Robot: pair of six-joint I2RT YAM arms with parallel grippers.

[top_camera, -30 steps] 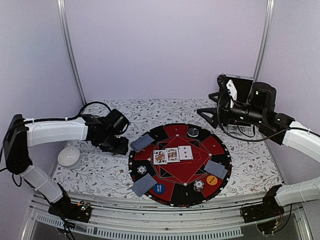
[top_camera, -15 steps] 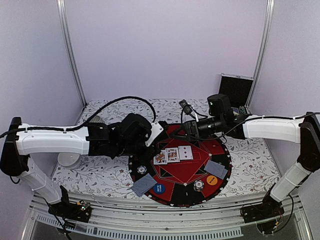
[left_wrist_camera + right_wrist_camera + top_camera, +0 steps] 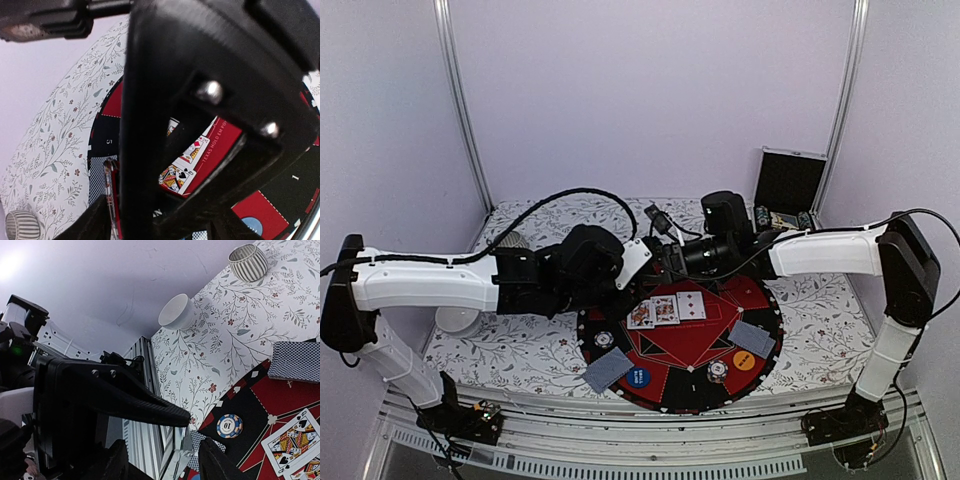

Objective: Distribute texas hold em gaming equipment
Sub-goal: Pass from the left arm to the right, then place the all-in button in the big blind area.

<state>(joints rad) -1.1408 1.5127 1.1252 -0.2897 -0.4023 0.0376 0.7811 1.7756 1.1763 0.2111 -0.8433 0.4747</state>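
Observation:
Above the far-left edge of the round red-and-black mat [image 3: 690, 345], my left gripper [image 3: 628, 272] is shut on a thin stack of playing cards [image 3: 638, 262]. In the left wrist view the stack [image 3: 111, 200] is edge-on, partly behind the right gripper's black frame. My right gripper [image 3: 658, 256] faces it, and its jaws [image 3: 167, 457] stand apart on either side of a card's edge [image 3: 182, 455]. On the mat lie three face-up cards [image 3: 665, 309], face-down pairs [image 3: 607, 370] [image 3: 752, 338], striped chips [image 3: 605, 340] [image 3: 718, 371], a blue disc [image 3: 638, 378] and an orange disc [image 3: 744, 360].
A ribbed grey cup [image 3: 513, 240] and a white bowl [image 3: 455, 320] stand left of the mat behind my left arm. The open black case [image 3: 790, 185] leans at the back right. Both arms cross over the far half of the mat.
A second ago both arms were back from the mat. Since then my right gripper has moved left up to the left gripper and narrowed its jaws round the card. The left gripper has risen and moved right.

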